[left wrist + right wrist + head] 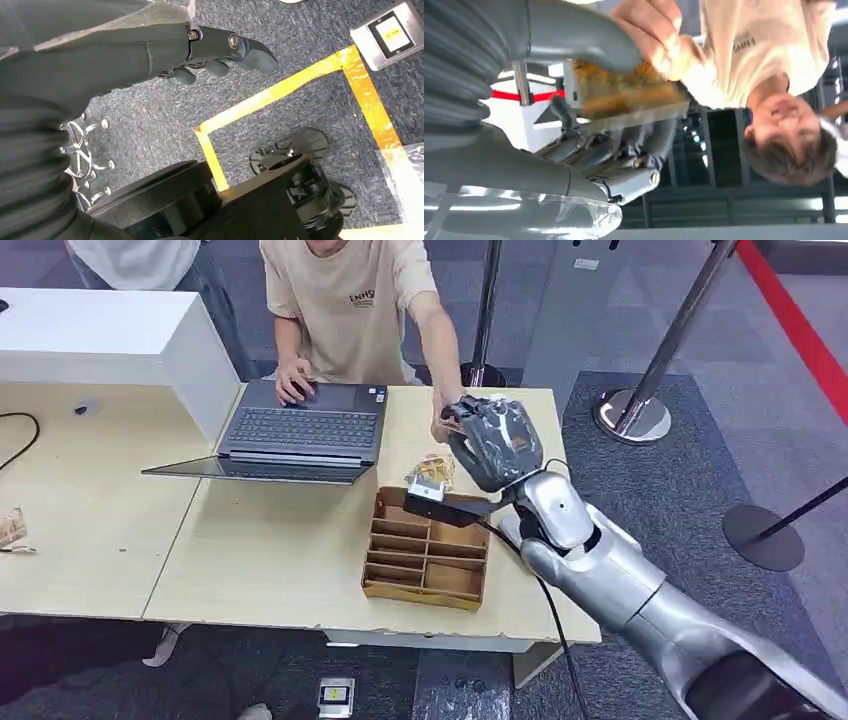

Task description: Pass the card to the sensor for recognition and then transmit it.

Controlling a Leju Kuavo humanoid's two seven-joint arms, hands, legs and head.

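My right hand [495, 440] is raised above the far right part of the wooden table [280, 560]. In the right wrist view it [549, 150] pinches an orange-brown card [624, 95] between its thumb and fingers. A person's hand [654, 35] grips the card's other end, and it also meets my hand in the head view [443, 412]. My black wrist camera with a cable juts out over the rim of a wooden organizer [428, 555] just below my hand. My left hand [215, 50] hangs over the carpet, its fingers apart and holding nothing.
The person in a beige shirt [350, 300] sits behind the table, one hand on an open laptop [300, 430]. A small pile of cards [432, 472] lies beside the organizer. A white box [110, 335] stands at the back left. Stanchion posts [635, 410] stand on the right.
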